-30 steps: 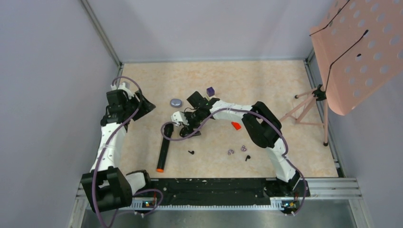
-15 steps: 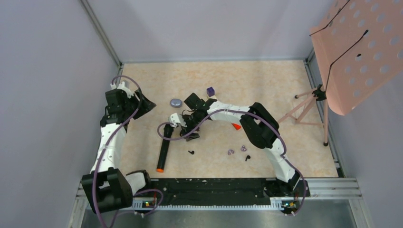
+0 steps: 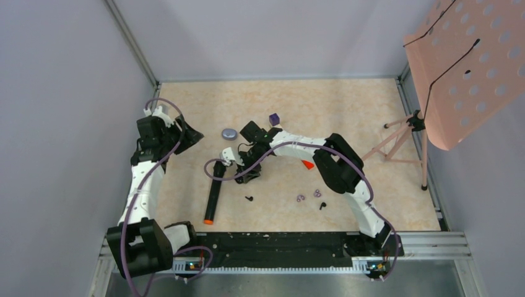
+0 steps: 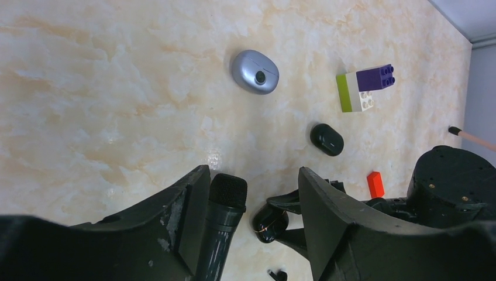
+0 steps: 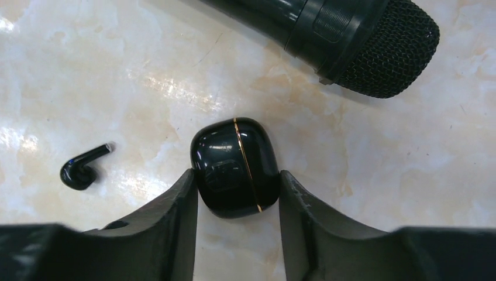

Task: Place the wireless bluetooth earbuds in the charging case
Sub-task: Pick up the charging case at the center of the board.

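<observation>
Plainly, our right gripper (image 5: pixel 237 196), arm reaching left, pinches the black gold-seamed charging case (image 5: pixel 233 153), its embossed mark unreadable; one earbud (image 5: pixel 82 168) lies just nearer us; our left gripper (image 4: pixel 252 178) hangs spread.

Black charging case (image 5: pixel 236 167) with gold seam line; beige marbled table (image 5: pixel 421 158).

The right wrist view's top edge cuts off the microphone (image 5: pixel 374 47).

On my beige marbled tabletop (image 3: pixel 347 105) lie a black orange-tipped microphone (image 3: pixel 213 195), a grey oval pod (image 4: pixel 255 71), a glossy black gold-seamed case (image 5: pixel 236 168) and a black stemmed earbud (image 5: pixel 82 168).
</observation>
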Action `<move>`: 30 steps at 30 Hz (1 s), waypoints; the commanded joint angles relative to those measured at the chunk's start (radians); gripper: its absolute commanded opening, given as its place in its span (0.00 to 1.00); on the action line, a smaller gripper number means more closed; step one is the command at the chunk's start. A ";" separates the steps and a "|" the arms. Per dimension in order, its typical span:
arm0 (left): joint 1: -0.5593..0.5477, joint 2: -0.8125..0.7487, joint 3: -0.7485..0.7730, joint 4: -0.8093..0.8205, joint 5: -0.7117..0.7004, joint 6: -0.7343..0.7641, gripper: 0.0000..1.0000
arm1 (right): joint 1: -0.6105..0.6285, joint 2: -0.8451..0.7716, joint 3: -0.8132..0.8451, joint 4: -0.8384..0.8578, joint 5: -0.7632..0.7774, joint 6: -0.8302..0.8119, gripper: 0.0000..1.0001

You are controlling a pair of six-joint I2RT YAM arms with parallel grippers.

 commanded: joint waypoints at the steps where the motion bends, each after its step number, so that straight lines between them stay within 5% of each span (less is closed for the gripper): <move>1: 0.006 -0.012 -0.011 0.051 0.024 -0.010 0.62 | 0.005 0.003 0.016 0.041 0.023 0.067 0.32; 10: -0.054 0.073 -0.006 0.177 0.107 -0.001 0.61 | -0.049 -0.265 -0.157 0.213 0.157 0.250 0.21; 15: -0.149 0.067 -0.034 0.485 0.300 -0.016 0.63 | -0.115 -0.465 -0.223 0.279 0.258 0.351 0.21; 21: -0.319 0.135 0.062 0.730 0.470 -0.029 0.67 | -0.179 -0.646 -0.256 0.354 0.347 0.347 0.21; 30: -0.433 0.307 0.234 0.882 0.556 -0.112 0.66 | -0.182 -0.743 -0.276 0.403 0.377 0.253 0.22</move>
